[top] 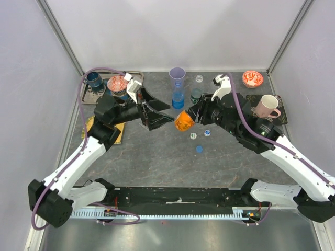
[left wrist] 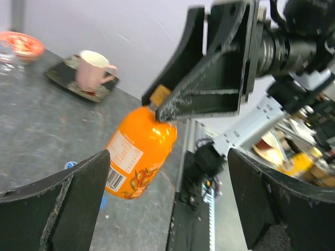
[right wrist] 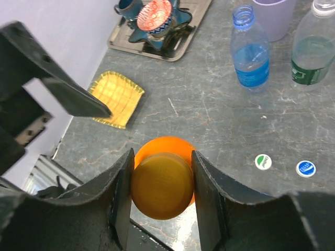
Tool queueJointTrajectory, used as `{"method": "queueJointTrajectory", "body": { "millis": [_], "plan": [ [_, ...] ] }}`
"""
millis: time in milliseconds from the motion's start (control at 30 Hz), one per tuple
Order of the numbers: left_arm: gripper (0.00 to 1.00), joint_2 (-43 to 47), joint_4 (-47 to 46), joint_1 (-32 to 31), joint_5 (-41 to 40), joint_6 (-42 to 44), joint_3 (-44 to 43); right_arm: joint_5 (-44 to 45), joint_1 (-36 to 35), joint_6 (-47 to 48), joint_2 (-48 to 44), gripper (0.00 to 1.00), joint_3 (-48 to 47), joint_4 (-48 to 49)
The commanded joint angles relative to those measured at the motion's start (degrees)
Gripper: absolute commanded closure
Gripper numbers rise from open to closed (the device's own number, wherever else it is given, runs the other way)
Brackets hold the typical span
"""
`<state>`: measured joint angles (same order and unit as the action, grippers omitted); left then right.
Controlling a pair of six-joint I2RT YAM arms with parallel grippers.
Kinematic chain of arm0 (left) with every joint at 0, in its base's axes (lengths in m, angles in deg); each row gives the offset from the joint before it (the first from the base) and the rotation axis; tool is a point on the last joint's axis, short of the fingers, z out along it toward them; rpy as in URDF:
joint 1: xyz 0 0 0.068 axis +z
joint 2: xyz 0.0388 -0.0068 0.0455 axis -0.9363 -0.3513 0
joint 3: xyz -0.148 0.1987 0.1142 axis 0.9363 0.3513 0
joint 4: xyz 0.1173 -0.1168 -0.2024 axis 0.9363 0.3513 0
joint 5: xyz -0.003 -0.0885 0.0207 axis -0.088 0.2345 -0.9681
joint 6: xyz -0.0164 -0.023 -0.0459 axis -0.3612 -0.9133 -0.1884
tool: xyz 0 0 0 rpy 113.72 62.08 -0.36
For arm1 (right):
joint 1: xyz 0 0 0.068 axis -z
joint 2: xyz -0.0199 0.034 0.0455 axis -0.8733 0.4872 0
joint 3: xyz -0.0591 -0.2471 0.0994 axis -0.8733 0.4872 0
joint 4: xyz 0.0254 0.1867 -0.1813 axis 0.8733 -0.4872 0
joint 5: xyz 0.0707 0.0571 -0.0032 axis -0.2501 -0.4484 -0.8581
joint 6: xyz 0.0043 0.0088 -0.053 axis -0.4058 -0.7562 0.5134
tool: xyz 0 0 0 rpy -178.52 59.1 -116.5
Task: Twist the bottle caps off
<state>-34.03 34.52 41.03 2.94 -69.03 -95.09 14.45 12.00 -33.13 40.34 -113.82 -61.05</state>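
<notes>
R claw [top: 192,113]: both fingers [right wrist: 121,194] pressed onto the round orange plastic screw cap [right wrist: 162,184]. The cap fills the gap, and the bottle is carried by it.
Orange btl: short orange plastic bottle [left wrist: 137,156] w/ printed label, off the table and tilted, above table centre. Opaque, so contents can't be told.
L claw [top: 168,113]: fingers spread wide w/ nothing between them. One tip is just beside the orange btl; touching or not, can't tell.
Loose caps: white-and-green cap [right wrist: 263,161] and blue cap [right wrist: 305,168] lie side by side on the grey table [top: 157,162]. A second blue cap [top: 199,149] lies nearer the arm bases.
Blue-label btl: clear plastic bottle w/ blue label [right wrist: 250,55], upright, neck open, clear liquid abt halfway up.
Green-label btl: clear bottle w/ green label [right wrist: 311,49], upright just beside the blue-label one, liquid inside.
Purple cup [top: 177,74]: stands behind the blue-label btl; inside not shown.
Pink mug [top: 267,107]: on a dark tray [left wrist: 57,77] at far R; a red bowl [top: 253,78] sits beyond it.
L tray [right wrist: 191,21]: holds a dark blue mug [top: 95,80] and a red patterned bowl [top: 117,83].
</notes>
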Motion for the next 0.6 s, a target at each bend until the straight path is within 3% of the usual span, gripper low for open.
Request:
{"method": "queueJointTrajectory", "body": {
  "millis": [0,233,567],
  "plan": [
    [0.0,-2.3,-9.6,0.4,16.6,-4.4,-1.3,-12.6,1.8,-0.9,-0.6,1.0,-4.9,-1.0],
    [0.01,-3.1,-3.6,0.4,18.8,1.7,-2.8,-25.8,2.3,-0.9,2.8,1.0,-10.3,0.9],
    [0.0,-2.4,-1.9,-0.8,18.3,4.7,-1.9,-33.7,2.3,-2.8,7.2,1.0,-11.7,7.3]
  ]
}}
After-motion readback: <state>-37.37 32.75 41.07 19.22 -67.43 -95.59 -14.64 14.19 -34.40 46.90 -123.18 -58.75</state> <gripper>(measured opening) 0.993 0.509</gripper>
